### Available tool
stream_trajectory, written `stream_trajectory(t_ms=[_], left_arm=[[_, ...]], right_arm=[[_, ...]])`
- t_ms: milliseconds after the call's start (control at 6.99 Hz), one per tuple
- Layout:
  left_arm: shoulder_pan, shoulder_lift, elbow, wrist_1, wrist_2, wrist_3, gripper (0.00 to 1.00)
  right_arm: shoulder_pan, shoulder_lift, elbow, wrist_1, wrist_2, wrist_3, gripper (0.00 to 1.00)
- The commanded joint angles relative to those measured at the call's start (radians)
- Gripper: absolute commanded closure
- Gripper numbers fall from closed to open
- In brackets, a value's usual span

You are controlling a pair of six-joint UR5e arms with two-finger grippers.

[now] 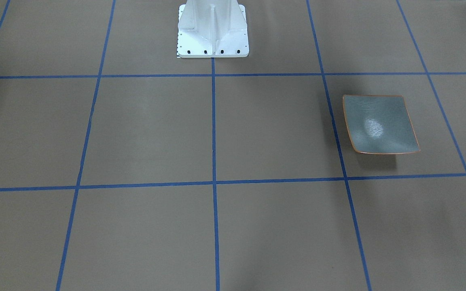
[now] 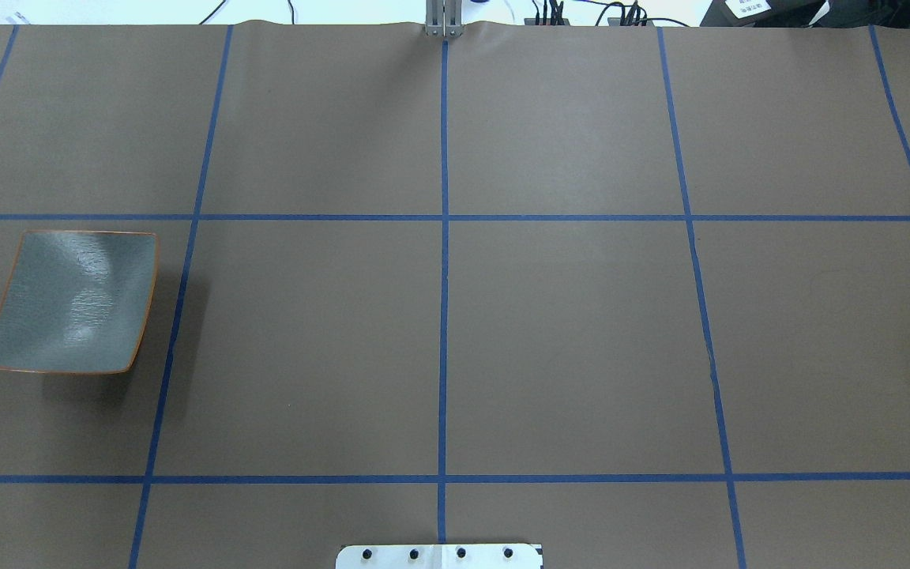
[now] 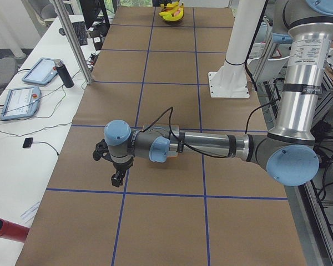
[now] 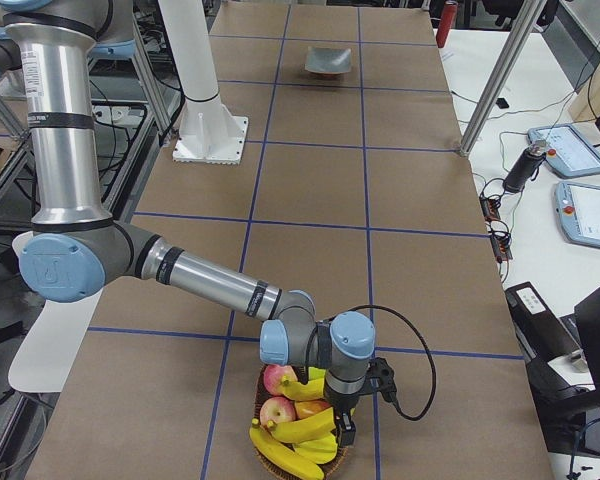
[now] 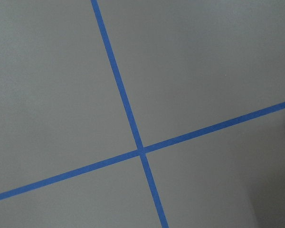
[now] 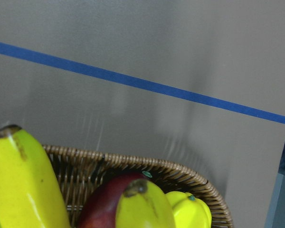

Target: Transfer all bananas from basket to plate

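The right gripper (image 4: 347,432) points down right over the basket (image 6: 133,159), very near the fruit. I cannot tell if its two fingers are apart or pressed together, or if they touch anything. The left gripper (image 3: 117,178) points down well above the table (image 2: 565,340), close to a spot where two blue tape lines (image 5: 141,151) cross. I cannot tell how its fingers stand either. The bananas (image 4: 302,428) all lie in the basket, at the end of the table on the robot's right. They are piled up, so they are hard to count, but I can see at least three yellow ones from the side. Two red apples (image 4: 277,382) sit in the basket with them. The right wrist camera shows two banana ends with dark tips, one dark red apple and one small yellow fruit (image 6: 190,211). There is one plate (image 1: 380,123). It is square and grey-blue with a thin orange edge, and it sits flat on the table on the robot's left side, far from the basket. One white base (image 1: 212,36) stands on the table on the robot's side. Two tablets (image 4: 578,150) lie on a white desk beside the table.
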Motion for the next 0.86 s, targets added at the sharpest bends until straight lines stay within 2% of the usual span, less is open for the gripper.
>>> stream_trajectory(t_ms=[0,143,286,429,716], left_arm=[[0.000,-0.004,-0.003,0.000,0.000,0.000,0.00],[0.000,-0.009,-0.002,0.000,0.000,0.000,0.00],[0.000,-0.013,0.000,0.000,0.000,0.000,0.00],[0.000,-0.015,-0.002,0.000,0.000,-0.002,0.00],[0.002,-0.015,0.000,-0.002,0.000,0.003,0.00]], right_arm=[[-0.006,0.009,-0.016,0.001,-0.003,0.003,0.09],[-0.009,0.012,-0.021,0.001,-0.001,0.003,0.09],[-0.012,0.012,-0.021,0.001,0.000,0.005,0.13],[-0.014,0.012,-0.021,0.001,0.003,0.005,0.36],[-0.028,0.015,-0.016,0.004,0.006,0.005,0.72]])
